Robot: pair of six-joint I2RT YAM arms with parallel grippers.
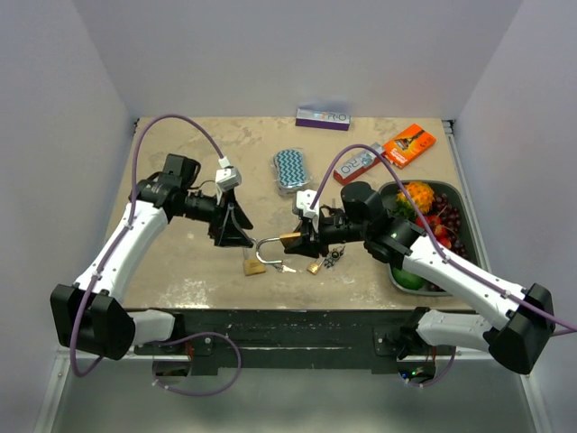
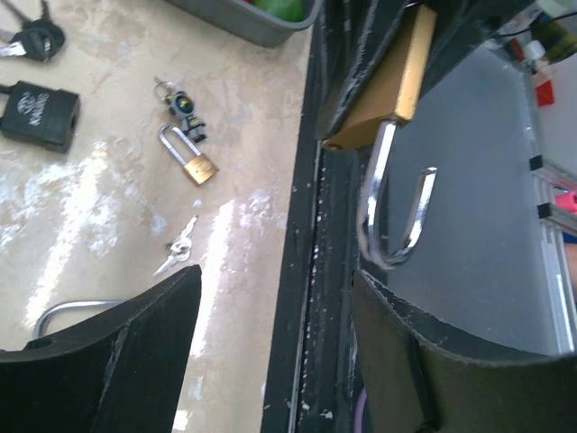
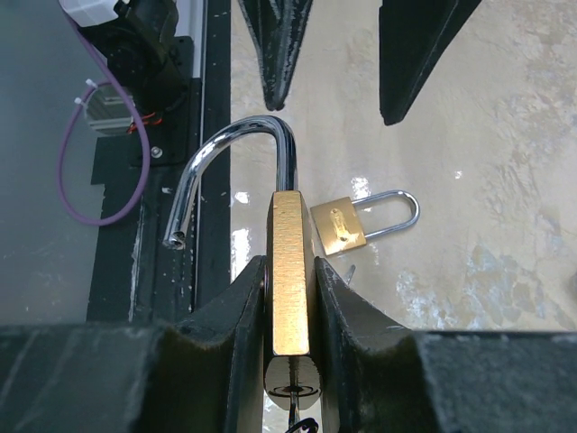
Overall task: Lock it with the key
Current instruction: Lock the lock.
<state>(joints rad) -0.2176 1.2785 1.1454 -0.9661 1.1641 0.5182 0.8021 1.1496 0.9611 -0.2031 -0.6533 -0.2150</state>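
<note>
My right gripper (image 1: 296, 239) (image 3: 290, 271) is shut on the body of a large brass padlock (image 3: 290, 262) (image 1: 288, 240) and holds it above the table near the front edge. Its steel shackle (image 3: 225, 153) (image 1: 267, 245) is swung open. A key (image 3: 293, 401) sits in the keyhole at the bottom. My left gripper (image 1: 234, 227) (image 2: 279, 361) is open and empty, just left of the shackle; its fingertips (image 3: 279, 45) show at the top of the right wrist view. The held padlock (image 2: 388, 81) also shows in the left wrist view.
A small brass padlock (image 1: 254, 267) (image 3: 338, 227) and loose keys (image 1: 287, 268) (image 2: 180, 245) lie below the held lock. Another small padlock (image 2: 194, 162), a black padlock (image 2: 36, 113), a fruit tray (image 1: 451, 194), a patterned pouch (image 1: 290, 170) and boxes (image 1: 408, 144) stand around.
</note>
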